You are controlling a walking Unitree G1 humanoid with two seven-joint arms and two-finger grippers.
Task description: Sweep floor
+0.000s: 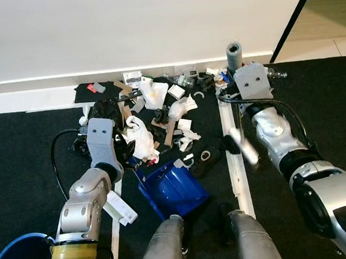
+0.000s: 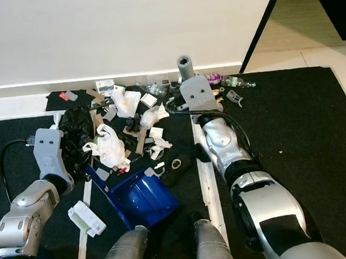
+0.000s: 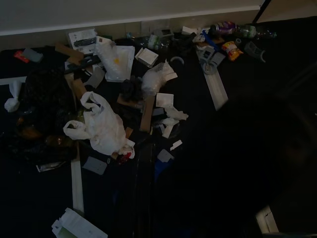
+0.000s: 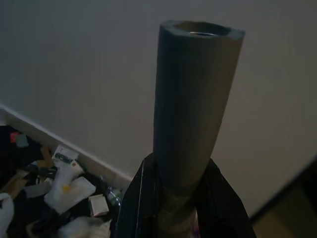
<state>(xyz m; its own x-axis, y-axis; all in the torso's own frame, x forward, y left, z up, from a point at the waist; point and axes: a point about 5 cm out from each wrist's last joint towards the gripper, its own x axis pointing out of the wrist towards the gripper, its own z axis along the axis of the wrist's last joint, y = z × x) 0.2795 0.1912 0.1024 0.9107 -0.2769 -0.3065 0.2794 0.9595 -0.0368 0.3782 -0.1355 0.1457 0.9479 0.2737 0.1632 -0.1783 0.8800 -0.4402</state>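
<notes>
Closest to you in the left eye view are the robot's two grey legs (image 1: 165, 248) at the lower edge, and just ahead of them a blue dustpan (image 1: 172, 189) lies on the black floor mat (image 1: 23, 154). Your left arm reaches forward on the left, its wrist housing beside a white plastic bag (image 1: 138, 137); you cannot tell from here how the left gripper's fingers stand. Beyond the dustpan, the litter pile (image 1: 159, 106) of paper, cardboard and wrappers spreads up to the white wall (image 1: 121, 25). A white box (image 1: 120, 208) lies by your left forearm.

On the right eye view, your right arm stretches up along a white floor strip (image 2: 206, 181), and the grey broom handle (image 2: 184, 66) stands up above its wrist housing near the skirting.

From the left wrist view, dim as it is, you look down on the same litter: the white bag, a black bag (image 3: 44, 99) next to it, and bottles and a snack packet (image 3: 232, 48) near the wall.

At the right wrist view, the right gripper (image 4: 181, 198) is clenched around the broom handle, black fingers (image 4: 138, 198) on either side of the grey tube.
</notes>
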